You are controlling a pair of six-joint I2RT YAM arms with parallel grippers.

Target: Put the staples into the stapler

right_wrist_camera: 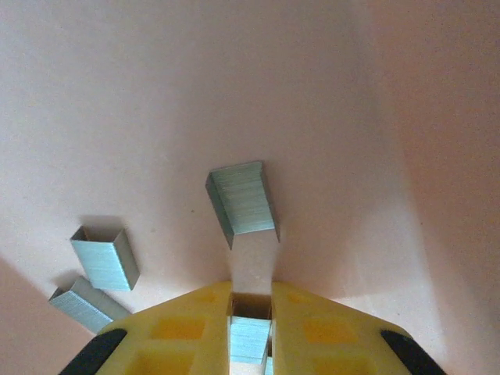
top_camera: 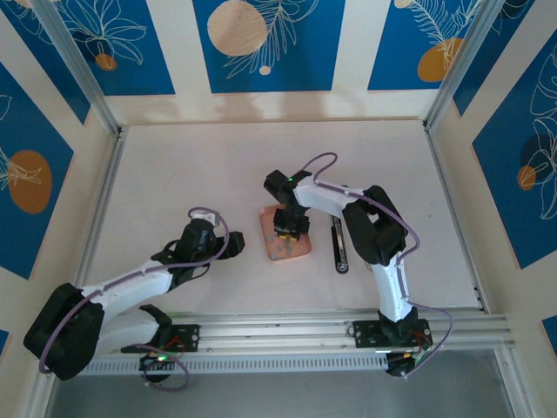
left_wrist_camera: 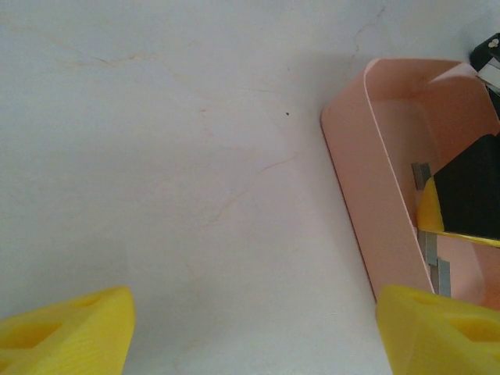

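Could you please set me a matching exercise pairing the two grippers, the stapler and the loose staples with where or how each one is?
Things:
1. left gripper
2. right gripper
3. stapler
4. loose staples

Places or states:
A. lying on the tray floor
B. open, over bare table beside the tray
C. flat on the table, right of the tray
D. down in the tray, shut on a staple strip

Pairs: 1-B, 2-D, 3-C, 4-A.
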